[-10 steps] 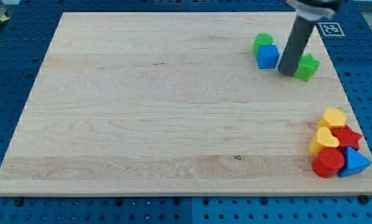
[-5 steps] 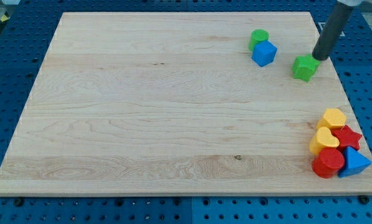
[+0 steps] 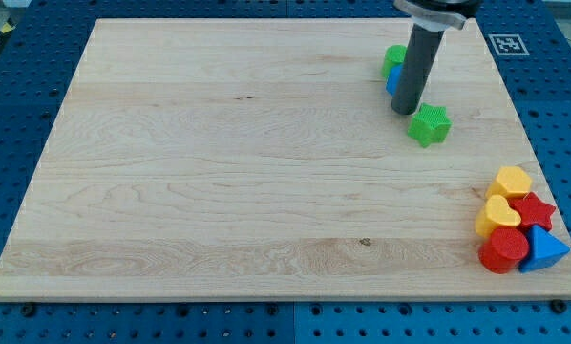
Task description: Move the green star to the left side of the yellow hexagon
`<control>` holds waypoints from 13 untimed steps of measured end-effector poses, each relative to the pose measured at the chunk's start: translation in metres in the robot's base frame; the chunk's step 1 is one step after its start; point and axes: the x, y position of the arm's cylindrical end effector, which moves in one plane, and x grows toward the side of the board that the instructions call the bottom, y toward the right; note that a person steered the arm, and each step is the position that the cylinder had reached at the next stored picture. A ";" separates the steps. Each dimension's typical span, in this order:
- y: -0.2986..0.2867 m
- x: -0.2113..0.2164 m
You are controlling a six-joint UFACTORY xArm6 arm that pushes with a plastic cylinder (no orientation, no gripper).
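The green star (image 3: 429, 125) lies on the wooden board (image 3: 219, 172) at the upper right. My tip (image 3: 404, 111) rests just up and left of the star, close to it. The rod hides most of the blue cube (image 3: 392, 80) and part of the green cylinder (image 3: 393, 59) behind it. The yellow hexagon (image 3: 510, 181) sits at the right edge, at the top of a cluster, well below and right of the star.
The cluster at the lower right also holds a yellow heart (image 3: 496, 215), a red star (image 3: 533, 209), a red cylinder (image 3: 503, 250) and a blue triangle (image 3: 544, 250). A blue pegboard table (image 3: 562, 105) surrounds the board.
The green star has moved down and left. My tip went from the star's left to its upper right, and now stands at its upper left, in front of the blue cube.
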 end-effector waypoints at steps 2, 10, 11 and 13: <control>0.033 0.059; 0.045 0.084; 0.045 0.088; 0.076 0.019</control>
